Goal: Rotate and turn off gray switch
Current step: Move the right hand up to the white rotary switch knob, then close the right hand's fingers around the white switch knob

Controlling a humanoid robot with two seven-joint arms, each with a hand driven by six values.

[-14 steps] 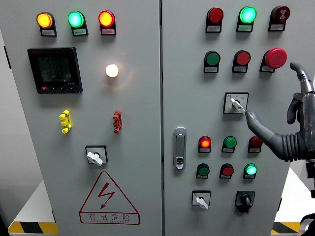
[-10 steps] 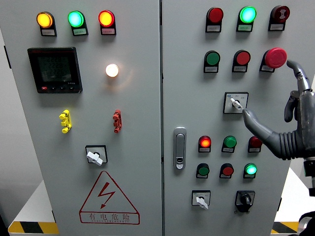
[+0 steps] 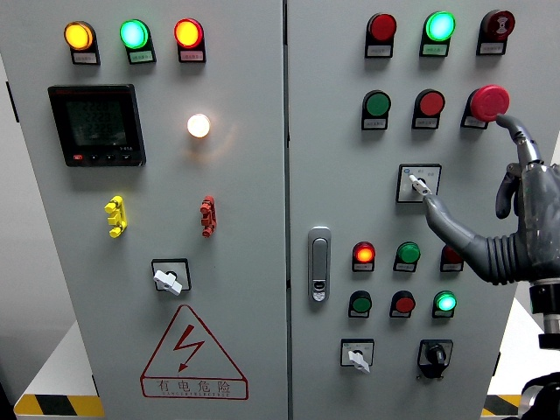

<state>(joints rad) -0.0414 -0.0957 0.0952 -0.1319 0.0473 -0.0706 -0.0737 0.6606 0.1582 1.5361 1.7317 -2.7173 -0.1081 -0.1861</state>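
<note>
The right hand was dark grey metal with slim, jointed fingers. A ribbed black rubber boot covered the thumb base. A black cylindrical wrist section sat below.

The right hand is cut off by the picture's right edge, and its thumb covers part of a red lamp on the right door. The small labels under the lamps and buttons and the digits on the black meter are too small to read.

three gray switches, one black switch
</note>
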